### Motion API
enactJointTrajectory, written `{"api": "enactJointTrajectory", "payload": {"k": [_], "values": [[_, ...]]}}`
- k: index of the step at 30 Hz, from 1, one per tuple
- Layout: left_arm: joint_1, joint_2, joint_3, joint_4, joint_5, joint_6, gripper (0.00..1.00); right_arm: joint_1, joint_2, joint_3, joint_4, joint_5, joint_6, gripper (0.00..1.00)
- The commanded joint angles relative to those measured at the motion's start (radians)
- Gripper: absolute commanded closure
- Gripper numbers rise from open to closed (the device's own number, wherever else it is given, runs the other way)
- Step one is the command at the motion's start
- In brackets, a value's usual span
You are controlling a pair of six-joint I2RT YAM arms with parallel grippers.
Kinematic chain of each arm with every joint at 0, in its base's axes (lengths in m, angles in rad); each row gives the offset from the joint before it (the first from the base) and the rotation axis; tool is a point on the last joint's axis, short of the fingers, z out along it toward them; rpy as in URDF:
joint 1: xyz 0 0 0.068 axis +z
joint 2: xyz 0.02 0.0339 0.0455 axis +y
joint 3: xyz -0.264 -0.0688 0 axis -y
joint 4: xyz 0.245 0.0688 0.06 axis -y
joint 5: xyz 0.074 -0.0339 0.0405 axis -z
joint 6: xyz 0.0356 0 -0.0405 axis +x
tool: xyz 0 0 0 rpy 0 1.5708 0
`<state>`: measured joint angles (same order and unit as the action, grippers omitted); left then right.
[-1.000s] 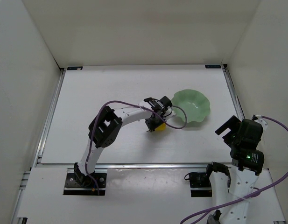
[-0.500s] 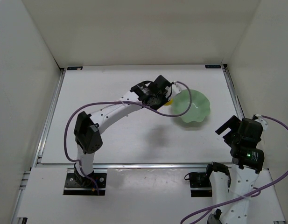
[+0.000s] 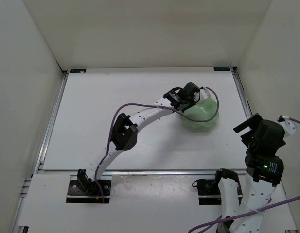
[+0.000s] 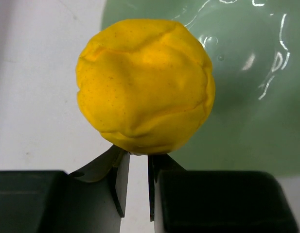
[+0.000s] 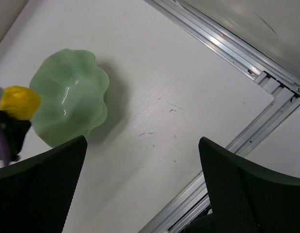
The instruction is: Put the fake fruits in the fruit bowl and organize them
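Note:
The yellow pear (image 4: pixel 145 82) is pinched at its narrow end between the tips of my left gripper (image 4: pixel 137 160), which is shut on it. It hangs over the left rim of the mint-green scalloped fruit bowl (image 4: pixel 247 73), partly over the white table. In the top view the left gripper (image 3: pixel 188 94) covers the bowl's (image 3: pixel 205 114) left edge and hides the pear. The right wrist view shows the bowl (image 5: pixel 67 104) with the pear (image 5: pixel 18 102) at its left rim. My right gripper (image 5: pixel 140 194) is open and empty, high above the table to the right of the bowl.
An aluminium rail (image 5: pixel 237 53) runs along the table's right edge, with white enclosure walls (image 3: pixel 23 97) all round. The right arm (image 3: pixel 264 145) stands at the near right. The white table (image 5: pixel 179 97) is bare between the bowl and the rail.
My left gripper has lifted the pear off the table in front of the bowl and carried it back and right, over the bowl's left rim. The right arm has shifted slightly right.

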<state>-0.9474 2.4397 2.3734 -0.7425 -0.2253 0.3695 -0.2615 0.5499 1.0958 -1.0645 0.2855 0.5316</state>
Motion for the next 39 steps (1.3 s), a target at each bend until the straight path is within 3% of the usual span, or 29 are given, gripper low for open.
{"api": "enactJointTrajectory", "payload": {"k": [1, 6, 8, 9, 10, 15, 19, 21, 24, 25, 26, 29, 33, 39], "values": [[-0.017, -0.013, 0.102, 0.071, -0.017, -0.003, 0.9, 0.005, 0.039, 0.042, 0.014, -0.003, -0.005, 0.0], [-0.028, -0.042, 0.043, 0.092, 0.018, -0.003, 0.72, 0.005, 0.03, 0.023, 0.014, -0.023, -0.033, 0.0], [-0.037, -0.053, 0.009, 0.092, 0.041, -0.003, 0.45, 0.005, 0.03, 0.01, 0.014, -0.04, -0.042, 0.0], [-0.037, -0.065, 0.009, 0.092, 0.041, -0.003, 0.09, 0.005, 0.03, -0.003, 0.014, -0.051, -0.042, 0.0], [-0.037, -0.065, -0.003, 0.092, 0.041, -0.003, 0.0, 0.005, 0.03, -0.017, 0.014, -0.065, -0.042, 0.0], [-0.057, -0.108, -0.003, 0.092, -0.075, -0.033, 0.0, 0.005, 0.048, -0.027, 0.046, -0.117, -0.053, 0.0], [-0.048, -0.267, -0.113, 0.092, -0.283, -0.082, 0.0, 0.005, 0.081, 0.018, 0.046, -0.117, -0.053, 0.0], [-0.024, -0.471, -0.225, 0.068, -0.412, -0.125, 0.0, 0.005, 0.081, 0.027, 0.046, -0.117, -0.053, 0.0], [0.079, -0.833, -0.526, -0.067, -0.413, -0.225, 0.0, 0.005, 0.053, 0.003, 0.046, -0.152, -0.033, 0.0], [0.137, -0.923, -0.689, -0.099, -0.392, -0.213, 0.0, 0.005, 0.044, -0.014, 0.057, -0.178, -0.022, 0.0], [0.16, -1.091, -0.762, -0.173, -0.391, -0.199, 0.0, 0.005, 0.026, -0.054, 0.066, -0.19, -0.01, 0.0], [0.26, -1.339, -0.953, -0.384, -0.401, -0.188, 0.0, 0.025, 0.004, -0.115, 0.066, -0.2, 0.001, 0.0], [0.392, -1.548, -1.109, -0.567, -0.332, -0.188, 0.0, 0.08, 0.004, -0.155, 0.043, -0.154, -0.01, 0.0], [0.483, -1.758, -1.293, -0.617, -0.295, -0.188, 0.0, 0.1, 0.013, -0.145, 0.021, -0.163, -0.054, 0.0]]}}
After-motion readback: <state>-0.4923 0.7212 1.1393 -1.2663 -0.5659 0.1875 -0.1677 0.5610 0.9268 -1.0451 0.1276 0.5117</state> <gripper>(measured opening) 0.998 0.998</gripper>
